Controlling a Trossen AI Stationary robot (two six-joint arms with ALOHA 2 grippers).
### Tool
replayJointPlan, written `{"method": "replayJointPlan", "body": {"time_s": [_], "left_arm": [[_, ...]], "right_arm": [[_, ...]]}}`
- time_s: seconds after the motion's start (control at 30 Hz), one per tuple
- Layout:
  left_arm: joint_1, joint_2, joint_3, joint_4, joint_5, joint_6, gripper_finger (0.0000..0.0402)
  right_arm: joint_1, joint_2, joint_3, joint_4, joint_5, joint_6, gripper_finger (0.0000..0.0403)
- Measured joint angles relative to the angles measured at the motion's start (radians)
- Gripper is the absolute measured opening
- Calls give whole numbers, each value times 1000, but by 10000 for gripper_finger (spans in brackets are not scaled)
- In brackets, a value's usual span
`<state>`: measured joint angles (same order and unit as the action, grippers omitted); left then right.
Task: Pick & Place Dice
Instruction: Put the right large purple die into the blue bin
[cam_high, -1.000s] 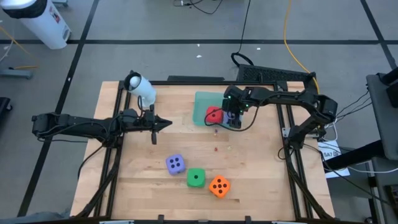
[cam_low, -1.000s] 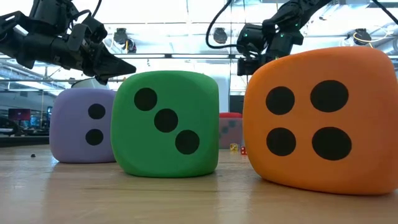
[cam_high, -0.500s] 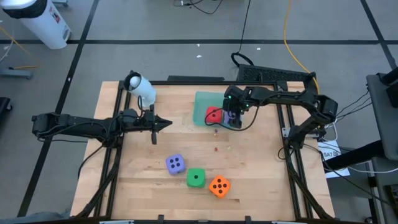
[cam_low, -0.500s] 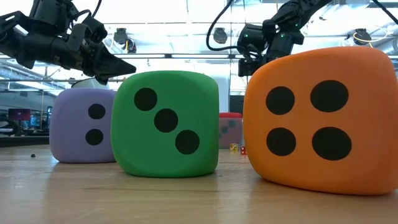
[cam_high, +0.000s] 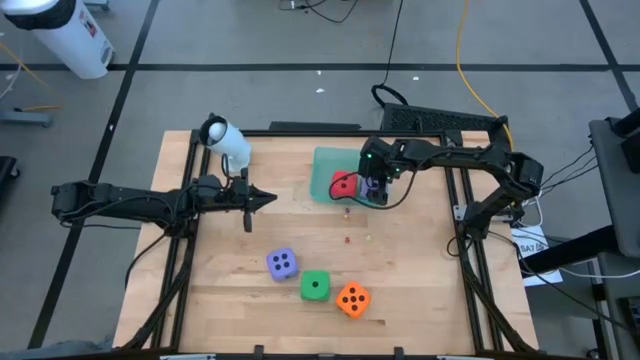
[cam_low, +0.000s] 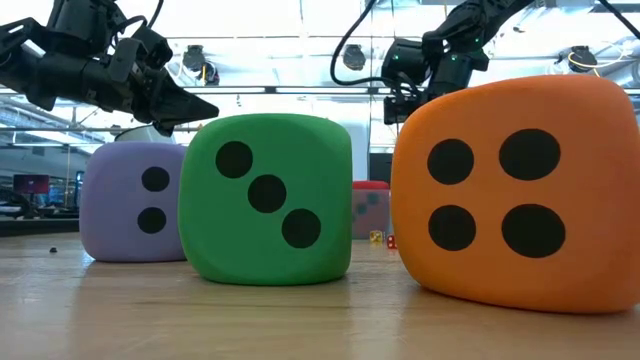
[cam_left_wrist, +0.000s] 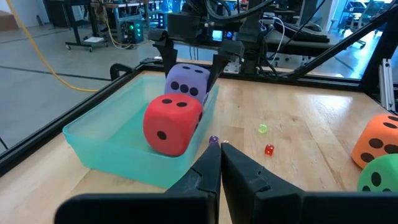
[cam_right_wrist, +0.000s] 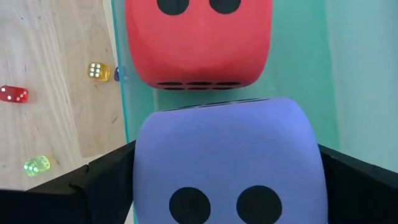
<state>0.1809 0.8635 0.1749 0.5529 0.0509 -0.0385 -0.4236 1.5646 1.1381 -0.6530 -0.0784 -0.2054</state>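
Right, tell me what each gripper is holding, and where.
Left gripper: shut, empty. Right gripper stands open astride the purple die in the tray, flanking two opposite faces; apparently not gripping it.

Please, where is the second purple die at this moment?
The purple die sits between the open right gripper fingers, over the teal bin at the table's far right-centre in the high view, just right of the red die inside that bin.

No legible text, labels or brand marks. Only pip counts read: soft orange foam die (cam_low: 515, 190) shows four, green foam die (cam_low: 267, 198) three, purple foam die (cam_low: 135, 202) two; purple die also shows four from above.
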Motion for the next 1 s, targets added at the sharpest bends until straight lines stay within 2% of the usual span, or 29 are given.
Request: {"method": "replayJointPlan", "body": {"time_s": [0.8,0.9,1.0], "left_arm": [[0,0,0,0,0,-5,24],[0,0,0,0,0,-5,24],[0,0,0,0,0,-9,24]], "right_arm": [[6,0,0,13,-3,12,396],[19,0,0,13,-4,2,389],[28,0,0,13,-5,-2,364]]}}
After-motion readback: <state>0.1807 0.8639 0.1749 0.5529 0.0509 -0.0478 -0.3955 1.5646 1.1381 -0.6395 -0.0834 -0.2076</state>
